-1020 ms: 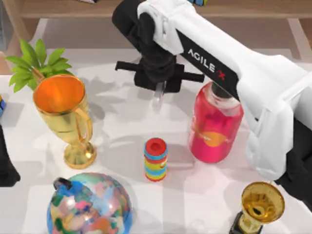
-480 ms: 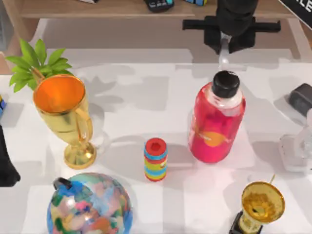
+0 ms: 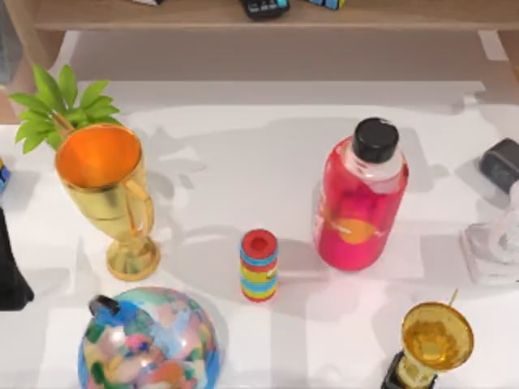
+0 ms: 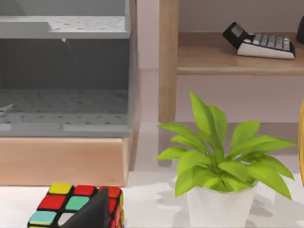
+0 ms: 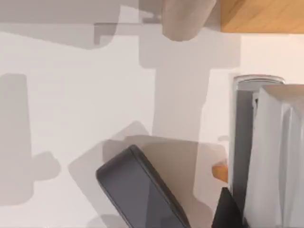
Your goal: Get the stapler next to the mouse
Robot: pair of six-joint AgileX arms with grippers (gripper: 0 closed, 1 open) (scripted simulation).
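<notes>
The left arm (image 3: pixel 8 275) sits parked at the left edge of the worktop (image 3: pixel 243 146), and I cannot tell whether its gripper (image 4: pixel 97 211) is wide or narrow. Further right along the worktop stand a potted plant (image 3: pixel 61 105), a tall gold cup (image 3: pixel 109 190), a colourful globe (image 3: pixel 150 340), a stack of coloured rings (image 3: pixel 259 265), a red bottle (image 3: pixel 359 198), a small gold trophy (image 3: pixel 434 340) and a clear glass piece (image 3: pixel 493 243). The dark mouse (image 3: pixel 503 162) lies at the right edge. In the right wrist view the stapler (image 5: pixel 273 142) hangs close up, seemingly clamped in the right gripper (image 5: pixel 232 209), above the bare surface just beside the mouse. The carry looks nearly done; what is left is lowering it, setting it down and letting go. The clear glass piece near the mouse narrows the free spot.
</notes>
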